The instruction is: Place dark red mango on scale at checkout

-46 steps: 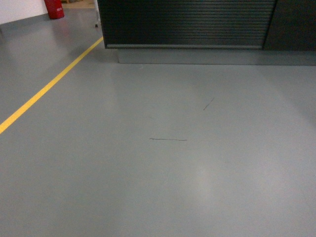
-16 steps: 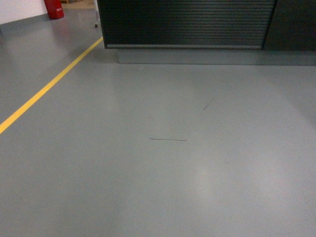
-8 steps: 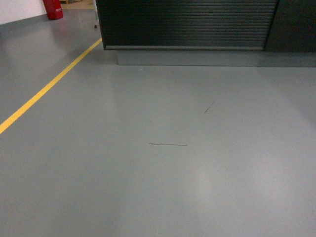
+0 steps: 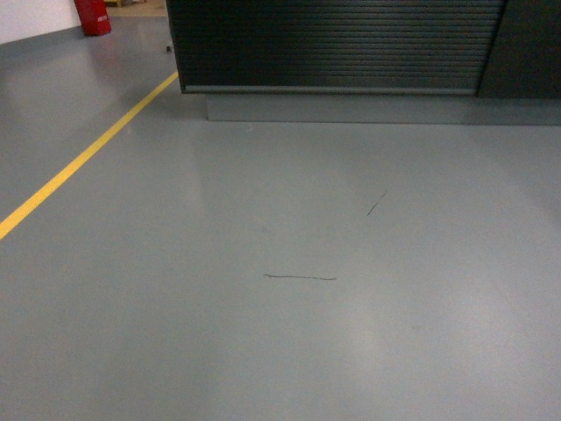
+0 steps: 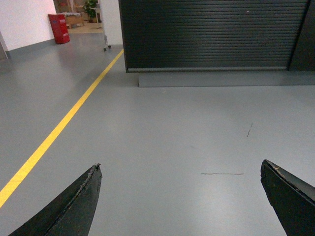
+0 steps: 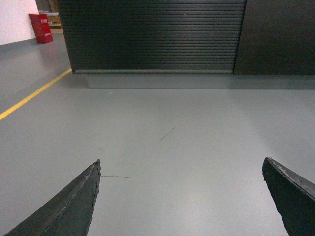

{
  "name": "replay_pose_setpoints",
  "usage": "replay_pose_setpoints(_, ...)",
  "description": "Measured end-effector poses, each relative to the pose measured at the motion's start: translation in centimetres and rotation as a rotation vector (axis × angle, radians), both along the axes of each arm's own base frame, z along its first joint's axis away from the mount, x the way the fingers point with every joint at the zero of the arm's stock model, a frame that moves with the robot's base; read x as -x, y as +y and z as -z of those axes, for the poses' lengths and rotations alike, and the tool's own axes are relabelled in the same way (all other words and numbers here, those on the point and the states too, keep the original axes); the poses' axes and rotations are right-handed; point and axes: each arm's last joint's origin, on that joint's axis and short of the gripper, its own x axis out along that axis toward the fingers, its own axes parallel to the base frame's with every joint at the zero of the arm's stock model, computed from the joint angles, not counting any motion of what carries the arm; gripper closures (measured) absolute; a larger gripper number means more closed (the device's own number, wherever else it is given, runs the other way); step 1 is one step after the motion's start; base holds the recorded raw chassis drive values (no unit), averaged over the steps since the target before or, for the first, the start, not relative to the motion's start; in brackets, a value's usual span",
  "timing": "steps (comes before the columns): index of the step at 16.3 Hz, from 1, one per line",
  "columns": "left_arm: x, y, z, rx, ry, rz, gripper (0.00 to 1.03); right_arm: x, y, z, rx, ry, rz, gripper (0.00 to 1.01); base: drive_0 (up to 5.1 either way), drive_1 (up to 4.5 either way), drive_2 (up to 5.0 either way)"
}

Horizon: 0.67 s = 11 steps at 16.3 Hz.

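Note:
The checkout (image 4: 333, 44) shows as a black counter front with horizontal ribs, straight ahead across the grey floor; it also fills the top of the left wrist view (image 5: 206, 34) and the right wrist view (image 6: 152, 34). Its top is out of view. The dark red mango and the scale are out of view. My left gripper (image 5: 181, 167) is open, its two dark fingers wide apart with only floor between them. My right gripper (image 6: 182, 164) is open too and holds nothing. Neither gripper appears in the head view.
A yellow floor line (image 4: 79, 162) runs diagonally on the left toward the counter's left corner. A red bin (image 4: 92, 16) stands far back left by a white wall. A darker plain panel (image 6: 275, 37) adjoins the counter on the right. Thin scuff marks (image 4: 300, 277) cross the floor.
The counter has grown larger and the scuff marks have slid down the head view, so the base has rolled forward toward the checkout.

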Motion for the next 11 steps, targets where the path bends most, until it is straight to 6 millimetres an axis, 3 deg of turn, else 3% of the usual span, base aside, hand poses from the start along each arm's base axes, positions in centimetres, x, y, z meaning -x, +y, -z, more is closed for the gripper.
replay_pose_setpoints(11,0.00,0.00,0.00,0.000,0.000,0.000,0.05,0.00,0.00,0.01,0.000,0.001,0.000,0.03,0.0,2.67,-2.6)
